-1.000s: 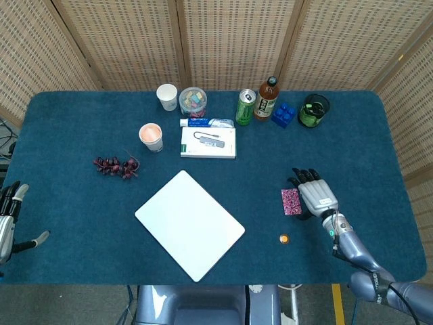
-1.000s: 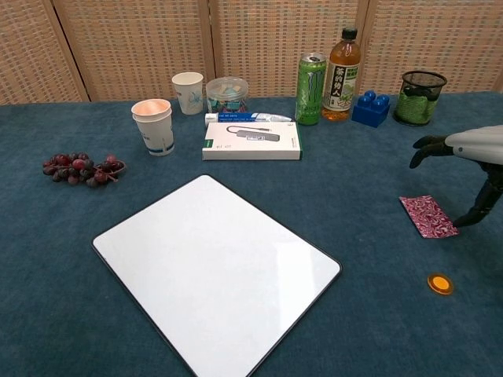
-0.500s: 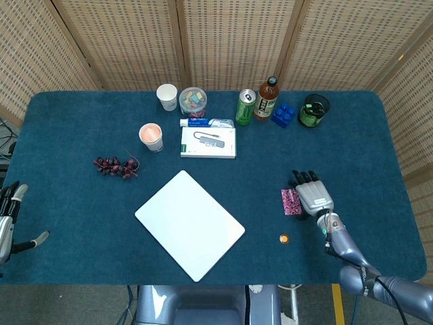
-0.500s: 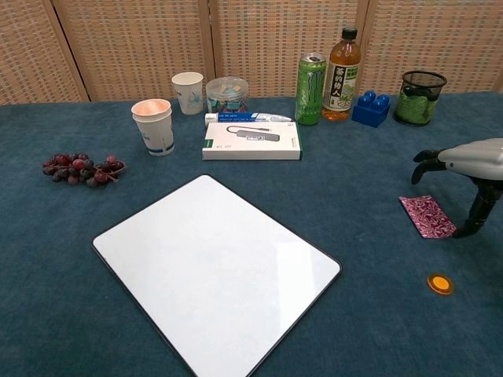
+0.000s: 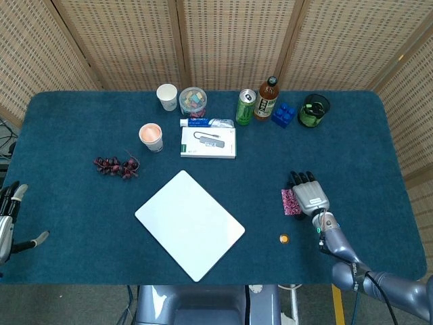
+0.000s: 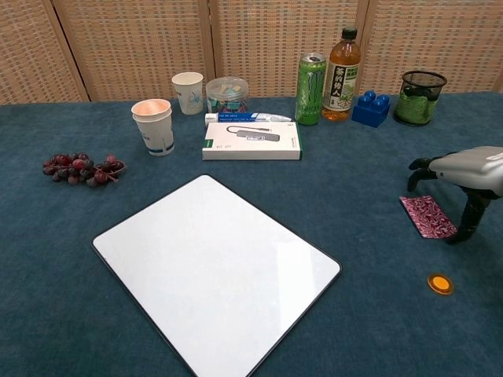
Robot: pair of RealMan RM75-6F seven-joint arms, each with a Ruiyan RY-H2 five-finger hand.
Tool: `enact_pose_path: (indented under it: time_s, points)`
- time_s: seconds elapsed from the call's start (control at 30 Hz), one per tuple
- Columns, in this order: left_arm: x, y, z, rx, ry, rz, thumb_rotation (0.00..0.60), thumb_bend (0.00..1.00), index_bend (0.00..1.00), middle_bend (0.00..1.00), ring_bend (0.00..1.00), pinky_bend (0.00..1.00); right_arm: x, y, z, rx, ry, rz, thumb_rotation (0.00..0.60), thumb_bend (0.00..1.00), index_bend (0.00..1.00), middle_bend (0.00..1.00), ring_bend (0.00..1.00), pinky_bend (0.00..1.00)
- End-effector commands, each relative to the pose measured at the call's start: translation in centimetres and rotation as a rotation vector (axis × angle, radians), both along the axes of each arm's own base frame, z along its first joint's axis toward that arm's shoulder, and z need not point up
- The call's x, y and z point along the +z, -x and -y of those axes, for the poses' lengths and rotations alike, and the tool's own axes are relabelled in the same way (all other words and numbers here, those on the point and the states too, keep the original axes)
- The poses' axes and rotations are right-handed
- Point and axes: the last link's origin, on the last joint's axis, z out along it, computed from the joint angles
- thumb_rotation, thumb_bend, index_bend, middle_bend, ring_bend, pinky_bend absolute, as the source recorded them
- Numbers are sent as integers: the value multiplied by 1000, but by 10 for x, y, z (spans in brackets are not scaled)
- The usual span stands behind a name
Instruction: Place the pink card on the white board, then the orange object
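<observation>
The pink patterned card (image 5: pixel 291 201) (image 6: pixel 427 216) lies flat on the blue cloth, right of the white board (image 5: pixel 189 224) (image 6: pixel 216 269). My right hand (image 5: pixel 308 193) (image 6: pixel 462 174) hovers just right of the card and over its right edge, fingers spread and holding nothing; the thumb reaches down at the card's near right corner. The small orange disc (image 5: pixel 284 238) (image 6: pixel 439 283) sits on the cloth in front of the card. My left hand (image 5: pixel 8 220) rests open at the table's left edge, only in the head view.
Along the back stand two paper cups (image 5: pixel 151 137), a candy jar (image 5: pixel 193 101), a white box (image 5: pixel 208 143), a can (image 5: pixel 245 107), a bottle (image 5: pixel 266 99), blue blocks (image 5: pixel 283 114) and a mesh pen cup (image 5: pixel 314 110). Grapes (image 5: pixel 116 165) lie at the left.
My right hand has drifted left and lower, closing in on the card's right edge. The card, disc and left hand have not moved.
</observation>
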Motion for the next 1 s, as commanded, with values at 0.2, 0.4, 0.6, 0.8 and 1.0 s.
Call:
enact_pose_path:
  time_s: [0.2,0.4,0.6,0.8,1.0]
  points:
    - [1,0,0,2,0,4,507,0,0,0,0,0,-3,1,2,-14,-1,-10,600,129,375,0,0,0]
    - [1,0,-1,2,3,5,506,0,0,0,0,0,-2,1,2,-21,3,-5,600,150,468,0,0,0]
    - [1,0,0,2,4,10,505,0,0,0,0,0,4,-9,-1,-1,2,22,600,156,472,0,0,0]
    - [2,0,0,1,1,14,506,0,0,0,0,0,14,-40,-2,52,4,87,600,156,472,0,0,0]
    - [4,1,1,1,-1,19,508,0,0,0,0,0,13,-83,-3,112,-8,127,600,156,472,0,0,0]
